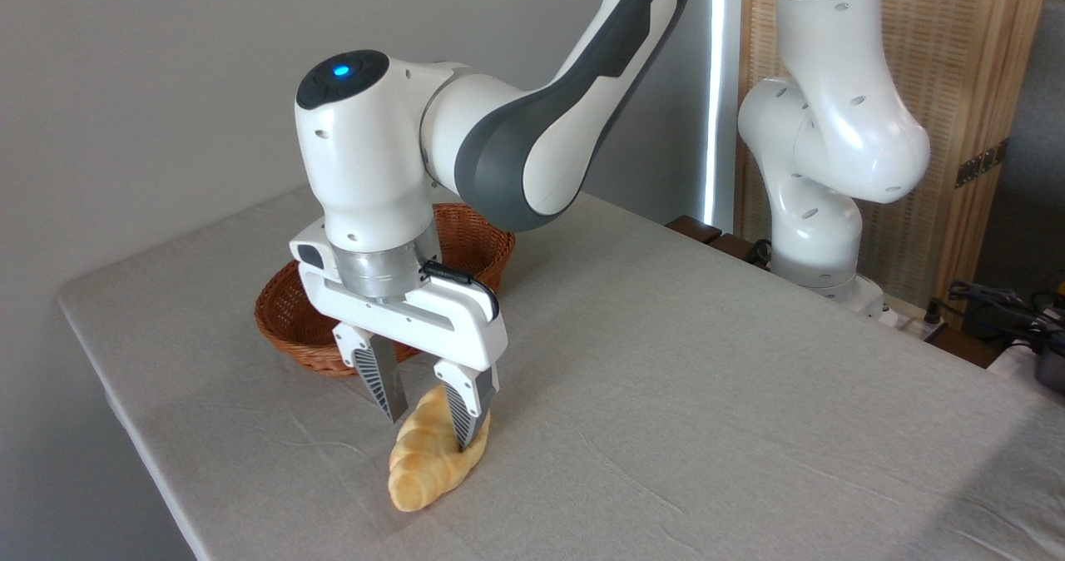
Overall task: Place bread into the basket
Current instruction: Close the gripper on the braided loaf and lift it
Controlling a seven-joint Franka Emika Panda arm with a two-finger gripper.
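The two jaws are spread apart, one beside the far end of the bread (428, 457) and the other on top of it. They are not squeezing it yet; the right finger (463, 411) sits against the loaf and the left one stands a little away from it. The fingers are grey with ridged pads, and the gripper (428, 424) above them is smooth white plastic with a shiny metal ring.

The bread is long, golden and bumpy like a braid, with a pointed end. It lies flat on the table (707, 378), near the front edge.

Just behind the gripper sits the basket (287, 311). It is reddish-brown, woven from thin sticks, oval and shallow. The arm hides part of it. The bread is outside it, close by.

The arm (532, 128) is fat, round, white and dark grey, with a small blue light on top.

The table has a pale grey cloth with soft wrinkles. Behind it is a plain grey wall. On the right stand a woven wooden screen (957, 62) and some black cables (998, 303).
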